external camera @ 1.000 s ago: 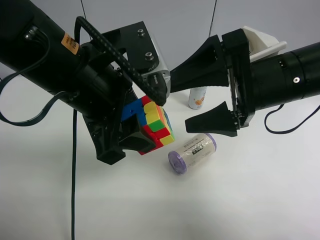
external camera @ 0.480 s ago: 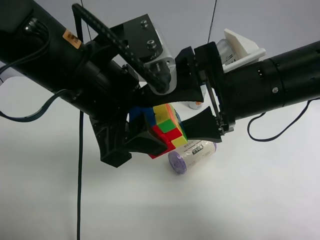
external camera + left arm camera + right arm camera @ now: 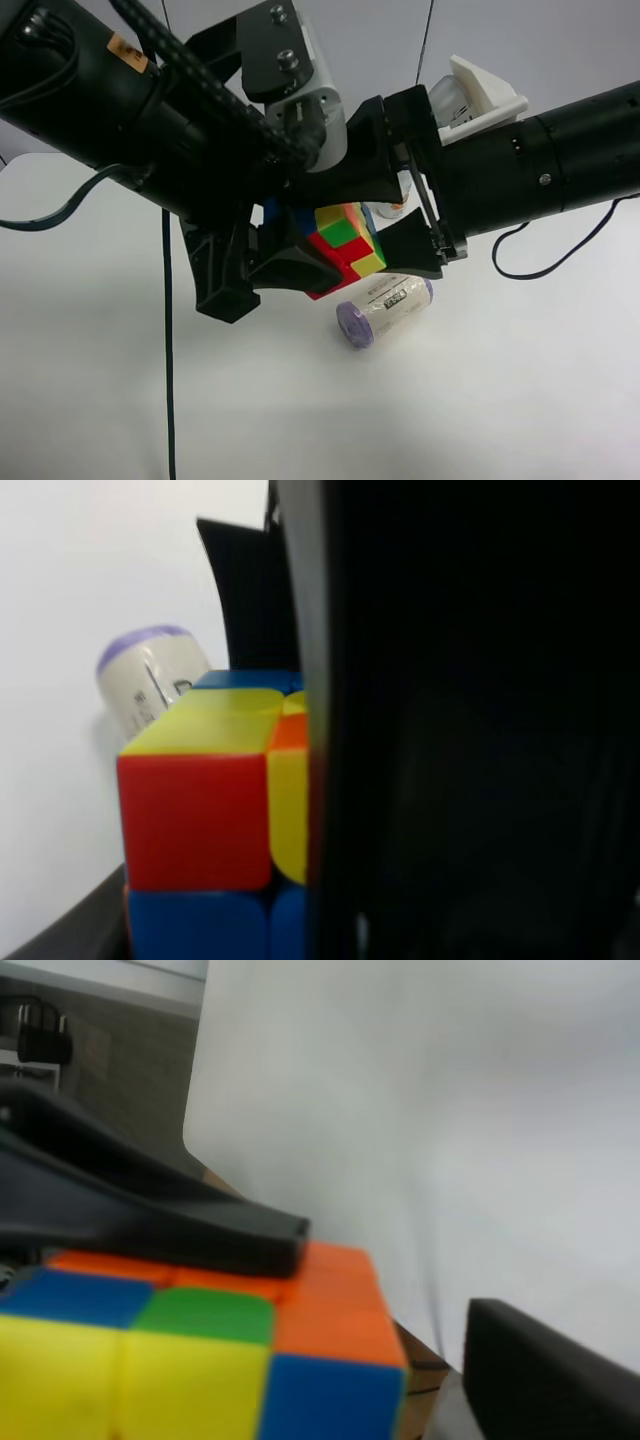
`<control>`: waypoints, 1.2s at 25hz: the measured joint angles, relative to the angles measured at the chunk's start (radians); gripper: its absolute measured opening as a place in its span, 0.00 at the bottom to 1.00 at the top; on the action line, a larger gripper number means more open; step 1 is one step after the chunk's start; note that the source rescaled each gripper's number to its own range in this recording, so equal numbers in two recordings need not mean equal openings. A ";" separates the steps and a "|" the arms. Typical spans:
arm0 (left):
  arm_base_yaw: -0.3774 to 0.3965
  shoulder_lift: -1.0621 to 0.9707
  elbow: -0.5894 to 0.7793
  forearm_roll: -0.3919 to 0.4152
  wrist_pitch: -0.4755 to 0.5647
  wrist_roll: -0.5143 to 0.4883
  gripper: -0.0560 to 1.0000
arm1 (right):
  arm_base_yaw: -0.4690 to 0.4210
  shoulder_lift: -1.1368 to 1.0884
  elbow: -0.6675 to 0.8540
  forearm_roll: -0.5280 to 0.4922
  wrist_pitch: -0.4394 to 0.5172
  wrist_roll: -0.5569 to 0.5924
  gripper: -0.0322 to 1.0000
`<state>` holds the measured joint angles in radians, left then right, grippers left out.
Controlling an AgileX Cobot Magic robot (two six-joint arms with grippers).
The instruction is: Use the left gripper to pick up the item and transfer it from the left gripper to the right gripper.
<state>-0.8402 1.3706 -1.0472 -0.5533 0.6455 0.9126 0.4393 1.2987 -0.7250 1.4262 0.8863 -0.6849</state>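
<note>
Left gripper: jaws clamped on puzzle cube, holding it aloft above table, free faces offered toward partner arm. Cube hangs mid-air between both arms.

Right gripper, right of cube: jaws spread, straddling cube. One finger lies along cube's orange face, other finger stands off with gap. Judged: handover at pre-squeeze stage, left grip must hold until right closes.

Purple-ended roll: on table below cube, uninvolved.

White table under pale grey wall
</note>
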 joint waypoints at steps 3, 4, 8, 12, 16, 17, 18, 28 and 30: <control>0.000 0.000 0.000 0.000 -0.002 0.004 0.06 | 0.000 0.000 0.000 0.000 -0.006 0.000 0.65; 0.000 0.000 0.000 0.000 -0.002 0.006 0.06 | 0.000 0.000 0.000 0.000 -0.009 0.000 0.60; 0.000 0.000 0.000 0.001 -0.003 0.007 0.06 | 0.000 0.000 0.000 0.009 -0.023 0.000 0.34; 0.000 0.000 0.001 0.008 -0.005 0.008 0.06 | 0.001 0.000 0.000 0.024 -0.028 0.000 0.09; 0.000 0.000 0.004 0.008 -0.009 0.010 0.06 | 0.001 0.000 0.000 0.025 -0.032 0.000 0.09; 0.000 0.000 0.004 0.008 -0.009 0.010 0.06 | 0.001 0.000 0.000 0.025 -0.032 0.000 0.09; 0.000 0.000 0.004 0.008 -0.009 0.011 0.06 | 0.001 0.000 0.000 0.025 -0.032 0.000 0.09; 0.000 -0.004 0.004 0.002 -0.036 0.007 0.70 | 0.001 0.002 0.000 0.008 -0.065 -0.001 0.03; 0.000 -0.005 0.004 0.001 -0.043 0.007 0.91 | 0.001 0.002 0.000 0.006 -0.069 -0.001 0.03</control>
<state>-0.8402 1.3655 -1.0433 -0.5523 0.6025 0.9197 0.4401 1.3006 -0.7254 1.4323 0.8173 -0.6862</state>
